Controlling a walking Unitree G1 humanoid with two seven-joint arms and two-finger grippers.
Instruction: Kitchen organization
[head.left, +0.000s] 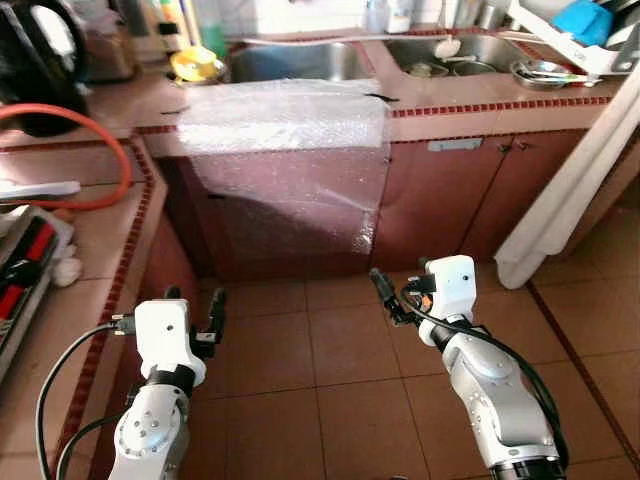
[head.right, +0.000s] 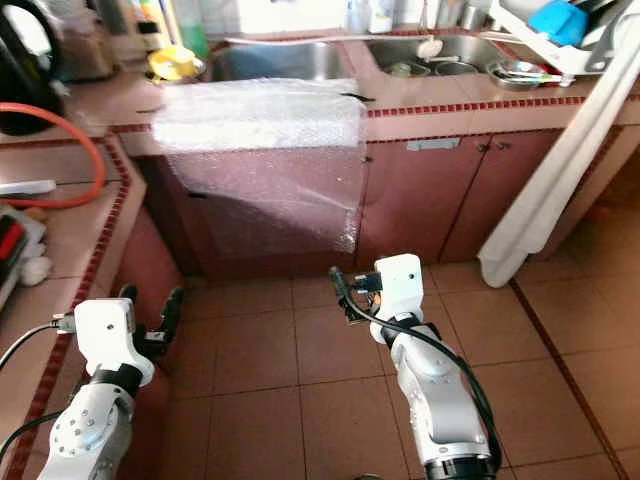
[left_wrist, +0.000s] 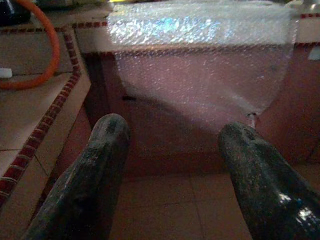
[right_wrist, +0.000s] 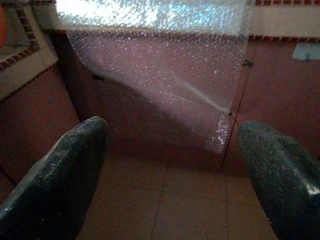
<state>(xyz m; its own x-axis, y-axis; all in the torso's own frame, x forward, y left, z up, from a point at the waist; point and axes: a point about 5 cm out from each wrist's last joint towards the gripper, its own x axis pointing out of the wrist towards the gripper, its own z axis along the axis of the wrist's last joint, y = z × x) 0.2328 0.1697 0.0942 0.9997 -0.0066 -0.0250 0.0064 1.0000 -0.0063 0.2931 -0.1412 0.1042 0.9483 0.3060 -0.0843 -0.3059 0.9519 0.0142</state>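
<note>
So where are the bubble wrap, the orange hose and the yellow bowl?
bubble wrap (head.left: 285, 190): left eye view, middle of the sheet hanging over the cabinet front.
orange hose (head.left: 105, 135): left eye view, its curve on the left counter.
yellow bowl (head.left: 193, 66): left eye view, its rim beside the sink.

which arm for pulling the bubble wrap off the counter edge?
Probably right. The right gripper, open, sits below the bubble wrap's hanging corner; the left gripper, also open, is hemmed in by the side counter.

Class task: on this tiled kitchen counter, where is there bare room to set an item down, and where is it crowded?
Free: pink tile outside the orange hose loop, and beside the clear bubble wrap sheet toward the red-trimmed edge. Crowded: the steel double sink and the blue-topped dish rack.
</note>
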